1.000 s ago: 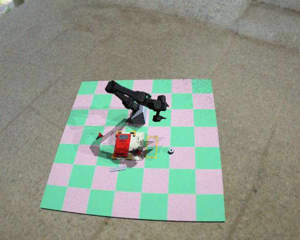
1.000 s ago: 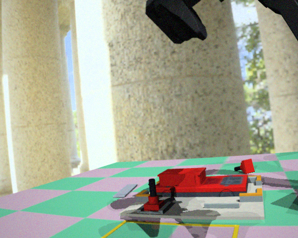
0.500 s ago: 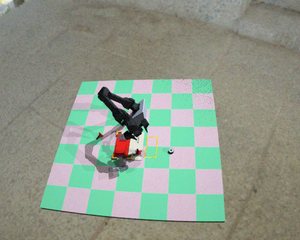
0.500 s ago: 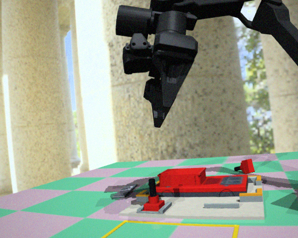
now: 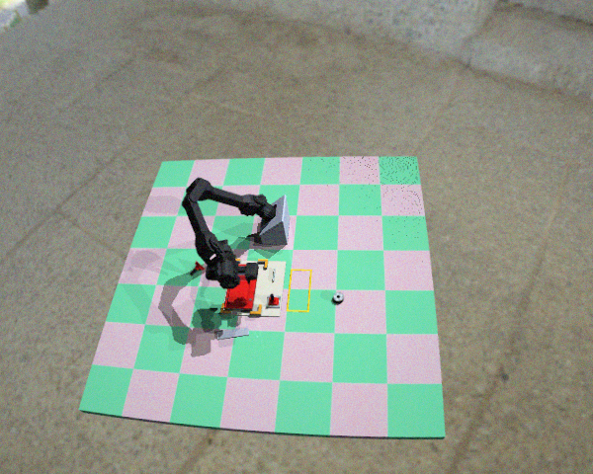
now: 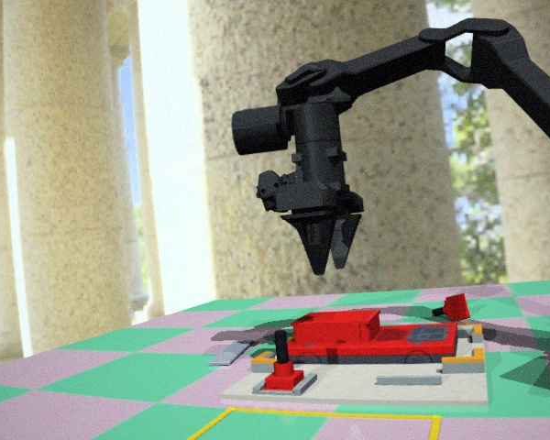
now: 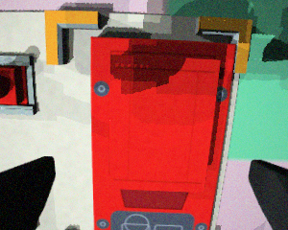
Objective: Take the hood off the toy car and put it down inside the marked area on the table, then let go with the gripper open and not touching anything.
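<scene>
The toy car [image 6: 398,350] [image 7: 101,144] sits on a pale board [image 5: 264,291] [image 6: 341,389] [image 7: 67,134] between orange-topped corner brackets. Its hood, a raised red box [image 5: 241,297] [image 6: 333,327] [image 7: 158,120], is on the car at the end away from the robot base. My gripper [image 6: 328,270] [image 7: 153,169] is open and empty, pointing down above the car and touching nothing. In the wrist view its fingers stand wider apart than the car. In the top view the arm hides the fingers. The marked area, a yellow outline [image 5: 297,311] [image 6: 336,413], lies beside the board with nothing inside it.
A red block with a black post [image 5: 273,300] [image 6: 283,379] [image 7: 7,86] stands in a grey frame on the board. A grey bar [image 5: 232,333] [image 6: 232,353], a red-and-black piece [image 5: 198,266] [image 6: 455,306] and a small wheel [image 5: 337,297] lie on the table.
</scene>
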Controlling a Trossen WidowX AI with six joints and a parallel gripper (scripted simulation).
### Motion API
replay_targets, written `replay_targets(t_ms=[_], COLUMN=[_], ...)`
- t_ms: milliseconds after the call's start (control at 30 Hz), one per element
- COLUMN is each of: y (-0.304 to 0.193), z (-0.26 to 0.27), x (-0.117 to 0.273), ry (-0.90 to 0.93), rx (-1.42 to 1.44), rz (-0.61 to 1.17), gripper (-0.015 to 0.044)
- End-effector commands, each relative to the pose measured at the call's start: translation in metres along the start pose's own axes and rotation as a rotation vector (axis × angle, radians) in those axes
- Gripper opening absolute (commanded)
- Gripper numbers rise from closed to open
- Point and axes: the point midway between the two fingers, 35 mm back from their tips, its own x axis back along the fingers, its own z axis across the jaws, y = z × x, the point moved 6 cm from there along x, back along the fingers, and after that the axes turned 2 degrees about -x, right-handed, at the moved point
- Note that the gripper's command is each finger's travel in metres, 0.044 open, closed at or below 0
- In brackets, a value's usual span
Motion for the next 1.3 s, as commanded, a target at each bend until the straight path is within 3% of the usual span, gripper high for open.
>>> replay_targets(t_ms=[0,1267], y=[0.002,0.002], z=[-0.003,-0.004], x=[-0.001,-0.032], ry=[-0.025,-0.025], rx=[-0.018,-0.018], rz=[0.005,0.005], gripper=[0.044,0.044])
